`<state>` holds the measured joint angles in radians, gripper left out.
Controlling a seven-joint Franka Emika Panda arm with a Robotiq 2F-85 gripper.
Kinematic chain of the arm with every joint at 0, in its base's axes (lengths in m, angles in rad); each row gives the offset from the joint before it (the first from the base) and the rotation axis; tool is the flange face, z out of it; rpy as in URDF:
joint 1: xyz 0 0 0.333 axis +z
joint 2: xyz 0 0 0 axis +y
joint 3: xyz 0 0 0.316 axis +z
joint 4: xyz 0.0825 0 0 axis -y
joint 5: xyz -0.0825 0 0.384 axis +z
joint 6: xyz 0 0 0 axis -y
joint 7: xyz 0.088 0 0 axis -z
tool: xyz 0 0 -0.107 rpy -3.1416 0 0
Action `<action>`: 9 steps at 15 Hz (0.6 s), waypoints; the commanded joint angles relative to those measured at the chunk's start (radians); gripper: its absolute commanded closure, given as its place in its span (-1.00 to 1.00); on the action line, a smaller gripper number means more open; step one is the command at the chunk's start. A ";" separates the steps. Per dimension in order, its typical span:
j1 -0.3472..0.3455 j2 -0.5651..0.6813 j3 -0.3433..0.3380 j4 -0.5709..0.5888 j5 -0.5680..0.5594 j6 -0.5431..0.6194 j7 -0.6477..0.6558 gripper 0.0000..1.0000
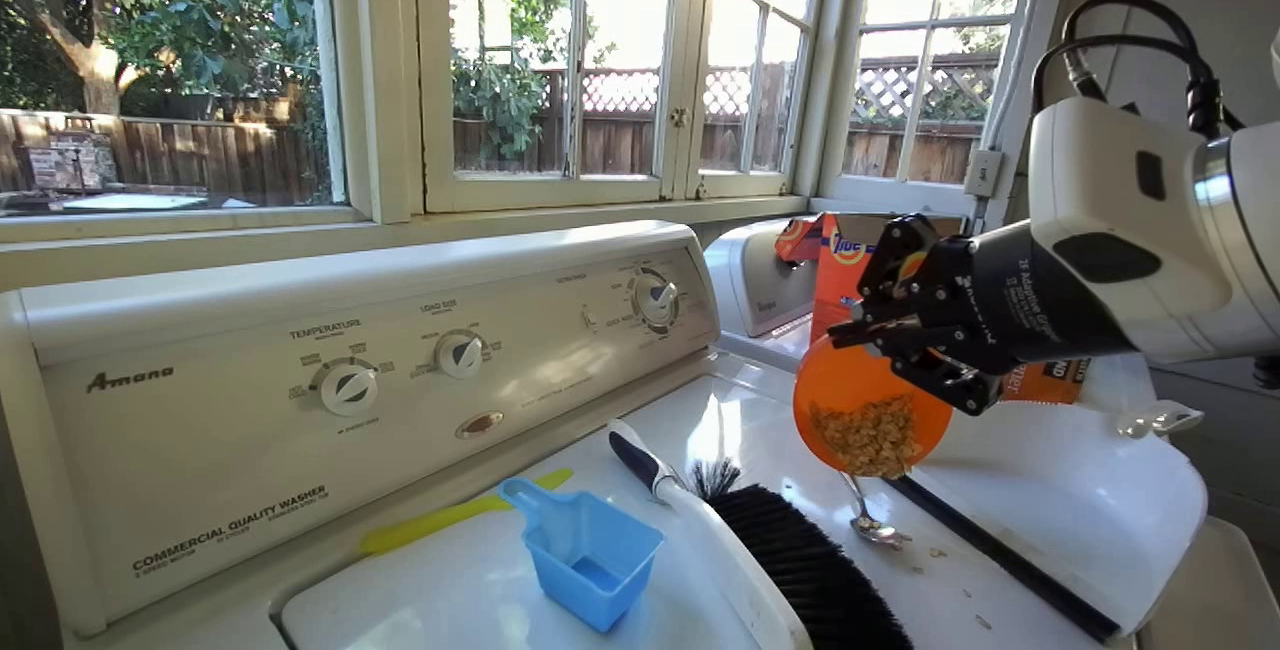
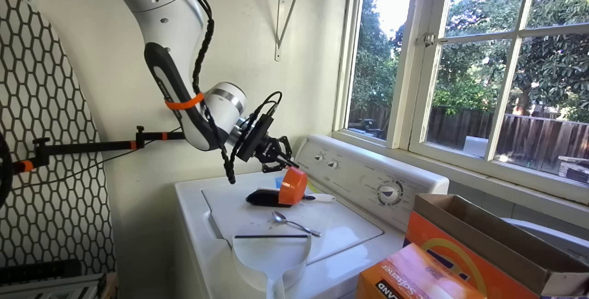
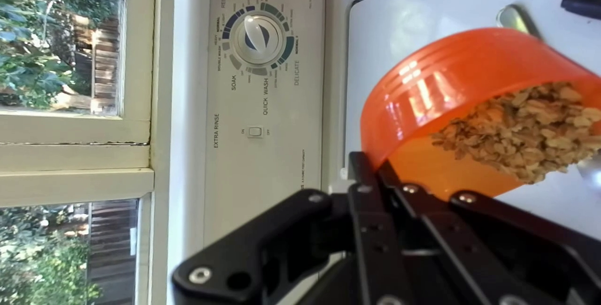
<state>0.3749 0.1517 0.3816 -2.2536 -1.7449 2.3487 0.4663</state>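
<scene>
My gripper point(image 3: 371, 166) is shut on the rim of an orange bowl point(image 3: 436, 75), one finger on each side of its wall. The bowl also shows in both exterior views point(image 1: 835, 380) point(image 2: 293, 186). It is held above the white washer lid, tilted steeply with its opening to one side. Tan flakes point(image 3: 526, 131) are heaped against its lower inner wall, also in an exterior view point(image 1: 870, 435). Below the bowl lies a metal spoon point(image 2: 294, 223) on the lid, with a few loose flakes point(image 1: 937, 554) near it. The spoon is partly hidden by the bowl in the wrist view.
A white dustpan point(image 2: 271, 257) with a black lip lies beside the spoon. A black-bristled brush point(image 1: 800, 560), a blue scoop point(image 1: 590, 550) and a yellow object point(image 1: 450, 520) lie on the lid. The control panel point(image 1: 250, 420) rises behind. An open Tide box point(image 2: 460, 239) and a softener box point(image 2: 414, 273) stand nearby.
</scene>
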 commanded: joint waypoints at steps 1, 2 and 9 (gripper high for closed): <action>0.010 0.020 0.006 0.012 -0.028 -0.035 -0.013 0.98; 0.011 0.021 0.007 0.012 -0.029 -0.039 -0.018 0.98; 0.015 0.026 0.011 0.013 -0.028 -0.054 -0.032 0.98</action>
<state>0.3813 0.1632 0.3876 -2.2501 -1.7449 2.3269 0.4428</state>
